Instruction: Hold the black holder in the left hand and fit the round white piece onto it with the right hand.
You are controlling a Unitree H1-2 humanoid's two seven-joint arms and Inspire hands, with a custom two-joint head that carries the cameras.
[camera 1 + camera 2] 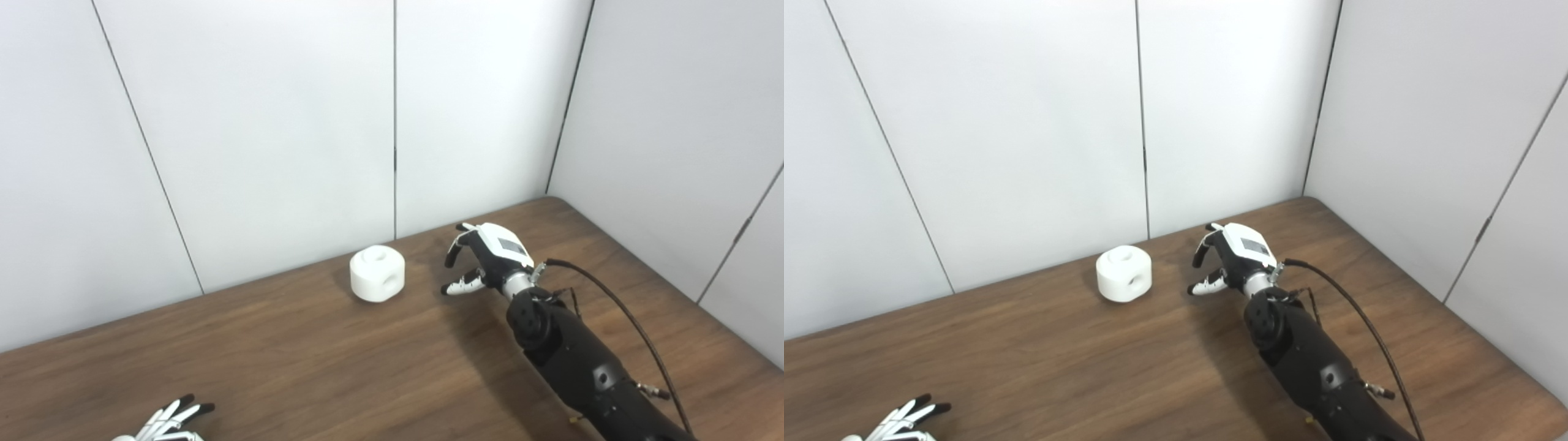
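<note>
Here the round white piece (377,272) sits just left of the empty, spread-fingered right hand (487,257).

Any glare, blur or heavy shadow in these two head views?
Left eye view: even light, soft shadow beside the right robot hand, round white piece sharp. Right eye view: same, faint sheen on the table; left robot hand cropped at the bottom edge.

No readable text, labels or numbers anywhere in either view.
</note>
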